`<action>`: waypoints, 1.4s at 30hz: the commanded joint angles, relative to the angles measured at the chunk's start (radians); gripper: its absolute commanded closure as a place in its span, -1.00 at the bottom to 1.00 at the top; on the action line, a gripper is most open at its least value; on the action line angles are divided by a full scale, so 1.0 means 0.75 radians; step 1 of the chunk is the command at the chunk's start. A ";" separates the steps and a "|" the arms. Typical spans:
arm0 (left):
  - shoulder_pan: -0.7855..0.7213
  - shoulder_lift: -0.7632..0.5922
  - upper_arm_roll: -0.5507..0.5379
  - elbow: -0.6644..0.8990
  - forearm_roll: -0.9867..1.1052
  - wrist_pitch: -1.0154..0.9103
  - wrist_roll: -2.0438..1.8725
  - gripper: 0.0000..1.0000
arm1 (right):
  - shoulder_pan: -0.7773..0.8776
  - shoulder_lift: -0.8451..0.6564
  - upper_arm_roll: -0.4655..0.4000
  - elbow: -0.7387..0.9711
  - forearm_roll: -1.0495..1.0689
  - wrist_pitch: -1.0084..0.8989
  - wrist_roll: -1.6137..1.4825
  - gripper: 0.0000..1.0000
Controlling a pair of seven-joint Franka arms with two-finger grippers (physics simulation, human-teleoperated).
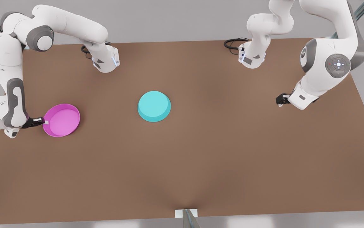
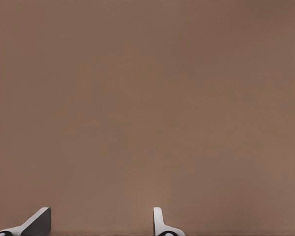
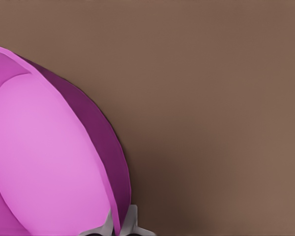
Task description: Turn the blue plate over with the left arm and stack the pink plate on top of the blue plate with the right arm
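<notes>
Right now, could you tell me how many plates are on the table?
2. The blue plate lies upside down near the table's middle, untouched. The pink plate sits rim-up toward the front view's left, its rim clamped in the right pincer.

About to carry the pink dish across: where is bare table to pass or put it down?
Bare brown tabletop runs between the round magenta-pink plate and the round cyan plate, along the whole near edge, and from the cyan plate to the open left gripper. The crowded spot is the right gripper, clamped on the pink plate's rim.
</notes>
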 commanded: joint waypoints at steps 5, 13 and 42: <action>-0.027 0.043 -0.037 -0.002 0.032 0.002 -0.083 -1.00 | 0.000 -0.056 0.017 0.000 0.018 -0.030 0.004 0.57; -0.027 0.031 -0.064 0.027 0.045 -0.002 -0.103 -1.00 | 0.327 -0.171 0.038 0.043 0.018 -0.157 0.151 0.57; -0.029 0.063 -0.064 0.025 0.045 -0.004 -0.089 -1.00 | 1.260 -0.204 0.187 0.061 0.108 -0.402 0.522 0.57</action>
